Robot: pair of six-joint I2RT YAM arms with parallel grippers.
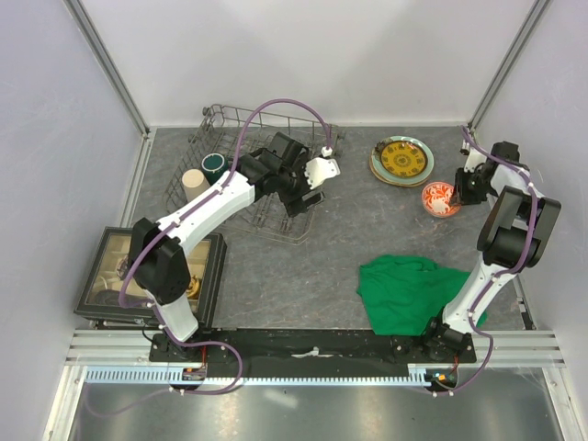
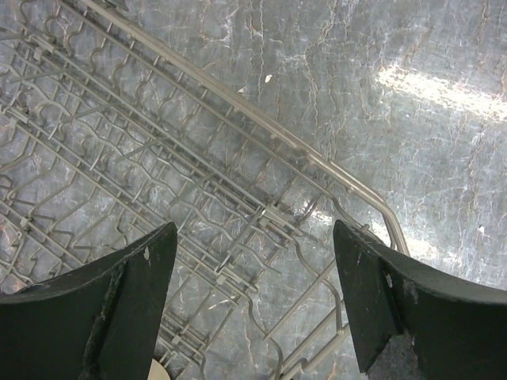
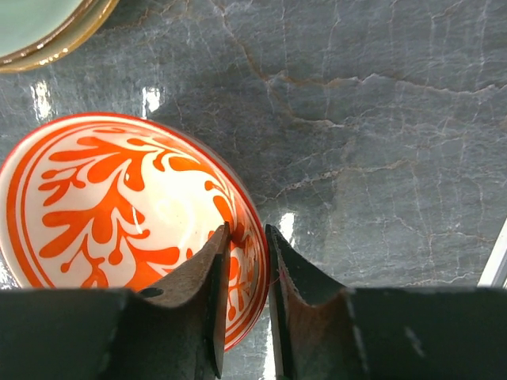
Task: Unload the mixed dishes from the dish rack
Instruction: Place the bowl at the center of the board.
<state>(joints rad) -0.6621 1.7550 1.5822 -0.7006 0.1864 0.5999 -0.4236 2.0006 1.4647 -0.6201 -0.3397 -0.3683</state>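
As the right tool (image 3: 247, 237) straddles its rim, the bowl (image 3: 119, 206) sits mouth-up.

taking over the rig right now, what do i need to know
Left gripper: open, empty, over the rack.
Right gripper: fingers straddle the bowl rim, narrowly apart; whether they grip it is unclear. The bowl looks set on the table.
Done: plates stacked on the table next to the bowl, out of the rack.
Left: cup and mug, both at the rack's left end.
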